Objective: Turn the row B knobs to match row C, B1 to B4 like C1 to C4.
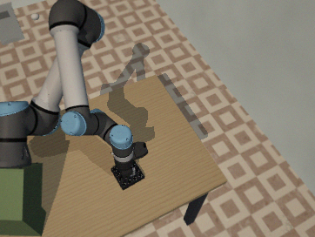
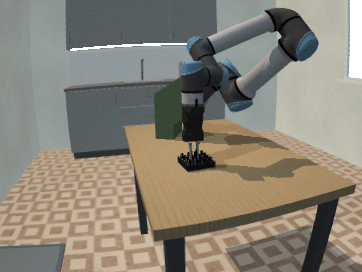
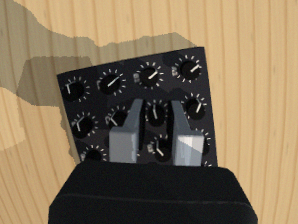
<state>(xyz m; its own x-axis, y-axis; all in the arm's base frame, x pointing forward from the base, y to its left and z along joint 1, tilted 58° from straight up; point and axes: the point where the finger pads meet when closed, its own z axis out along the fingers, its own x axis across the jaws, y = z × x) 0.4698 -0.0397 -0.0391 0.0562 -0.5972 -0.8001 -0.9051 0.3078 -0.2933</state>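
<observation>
Presently parted, not clenched: down over the knob box with the gripper, one finger on each side of knob B2, with slim gaps visible beside the knob and no grip on it. In the wrist view, line of B2 toward the top edge, leaning slightly left. Next to it in the same row, toward the top, knob B1, with its line to the upper right; on the other side, knob B3, too small to read for certain. Across in the next row, to the left, knob C1, line also to the upper right, much like B1, and knob C2, line to the upper left, unlike B2. Hidden behind the finger and the gripper body: C3, B4 and C4. To the right of row B, knob A1, line to the upper right, and knob A2, line upward and a little right. Under all of this, flat on the wooden table: the box. Above, bent over the table: the arm. Farther out, a green block, and behind, grey cabinets along the wall.
</observation>
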